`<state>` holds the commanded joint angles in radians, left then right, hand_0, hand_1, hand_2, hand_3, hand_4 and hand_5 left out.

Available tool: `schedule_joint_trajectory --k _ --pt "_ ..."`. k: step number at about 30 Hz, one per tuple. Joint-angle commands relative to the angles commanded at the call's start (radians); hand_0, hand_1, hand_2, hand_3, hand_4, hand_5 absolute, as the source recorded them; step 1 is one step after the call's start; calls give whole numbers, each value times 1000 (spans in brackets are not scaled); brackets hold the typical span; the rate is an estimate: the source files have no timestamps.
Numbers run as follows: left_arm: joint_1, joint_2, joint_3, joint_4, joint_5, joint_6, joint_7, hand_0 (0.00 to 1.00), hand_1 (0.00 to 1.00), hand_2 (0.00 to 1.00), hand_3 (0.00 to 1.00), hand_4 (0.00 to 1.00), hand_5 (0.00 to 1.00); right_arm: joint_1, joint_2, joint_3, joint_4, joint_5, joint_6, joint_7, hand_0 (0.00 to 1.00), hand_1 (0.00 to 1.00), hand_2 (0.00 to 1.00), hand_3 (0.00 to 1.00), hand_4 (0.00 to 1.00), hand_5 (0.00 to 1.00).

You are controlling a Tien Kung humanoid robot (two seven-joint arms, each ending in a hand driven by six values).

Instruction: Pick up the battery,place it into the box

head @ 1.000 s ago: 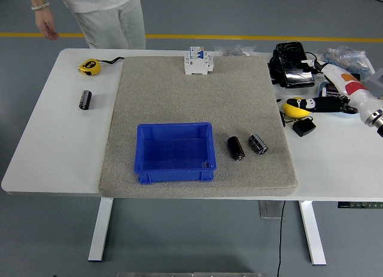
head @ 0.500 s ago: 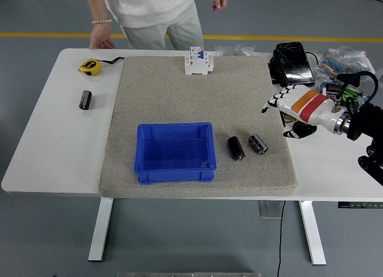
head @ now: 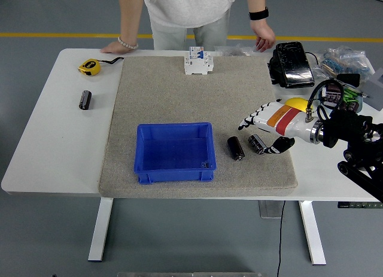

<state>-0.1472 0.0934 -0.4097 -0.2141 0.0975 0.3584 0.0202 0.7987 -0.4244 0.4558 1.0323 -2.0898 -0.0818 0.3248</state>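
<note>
1. Right robot hand (head: 263,126): fingers spread, holding nothing, above the two batteries on the mat (head: 167,91).
2. Batteries (head: 236,148) and (head: 258,143): lying just right of the blue box (head: 175,173), apart from it.
3. Third battery (head: 85,99): on the bare white surface (head: 48,145), left.
4. No writing is legible.

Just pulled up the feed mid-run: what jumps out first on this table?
The bright blue box sits empty at the front of the grey mat. Just right of it lie two dark batteries, with the right hand above them, fingers spread. A person leans both hands on the far edge.
</note>
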Motion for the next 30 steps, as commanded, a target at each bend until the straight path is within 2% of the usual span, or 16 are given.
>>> schedule_joint_trajectory --k 10,30 --pt "-3 2 2 -2 -1 3 -1 721 672 772 709 731 532 43 54 -56 -117 9 11 3 738 729 779 838 998 72" --pt "-9 3 -5 -6 17 5 6 718 666 771 706 729 528 81 134 -137 -265 50 8 8 740 735 775 829 998 94"
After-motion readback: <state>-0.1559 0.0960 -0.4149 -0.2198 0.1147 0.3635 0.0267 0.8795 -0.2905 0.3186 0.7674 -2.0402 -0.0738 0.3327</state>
